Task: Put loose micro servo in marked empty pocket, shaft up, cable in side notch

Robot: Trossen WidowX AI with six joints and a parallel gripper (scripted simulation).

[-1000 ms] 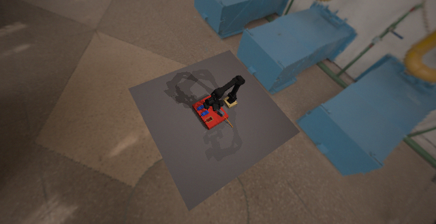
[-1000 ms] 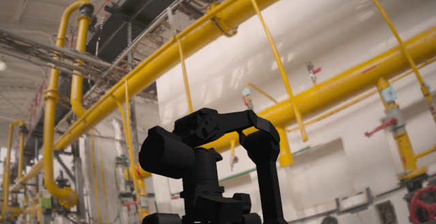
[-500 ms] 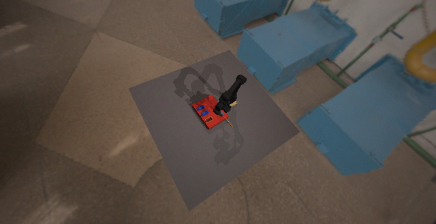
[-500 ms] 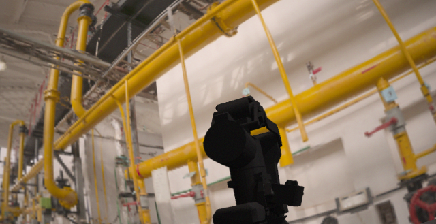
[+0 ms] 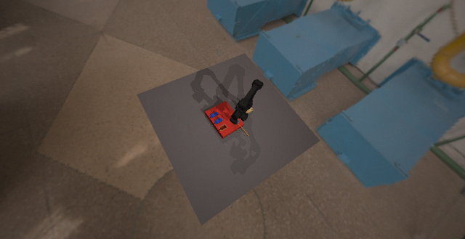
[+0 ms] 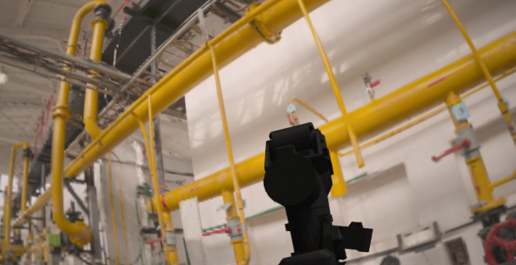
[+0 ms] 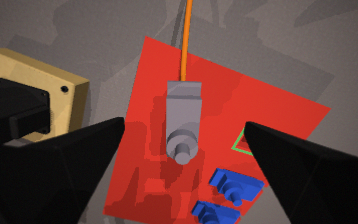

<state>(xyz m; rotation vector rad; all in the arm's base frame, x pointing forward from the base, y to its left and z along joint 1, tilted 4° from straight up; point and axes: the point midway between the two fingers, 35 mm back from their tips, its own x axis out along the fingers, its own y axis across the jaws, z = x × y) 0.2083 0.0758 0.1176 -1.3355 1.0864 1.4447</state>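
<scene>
The loose grey micro servo (image 7: 184, 112) rests on the red deck (image 7: 145, 75) (image 5: 227, 134), its output shaft facing the wrist camera. Its orange cable (image 7: 186, 40) (image 5: 244, 130) runs off past the deck's edge. My gripper (image 7: 184, 125) is open and empty, above the deck, with the servo between its widely spread fingers in the wrist view; the height gap is hard to tell. The marked pocket with its outline (image 5: 220, 128) is in plain view in the top view; in the wrist view the right finger hides most of its green outline (image 7: 236, 145).
Two blue servos (image 7: 236, 186) (image 7: 215, 212) sit in the deck beside the marked pocket. The arm's tan base (image 7: 75, 100) (image 5: 249, 110) stands close to the deck. The exterior view shows only the black arm (image 6: 308, 217) against pipes and a wall.
</scene>
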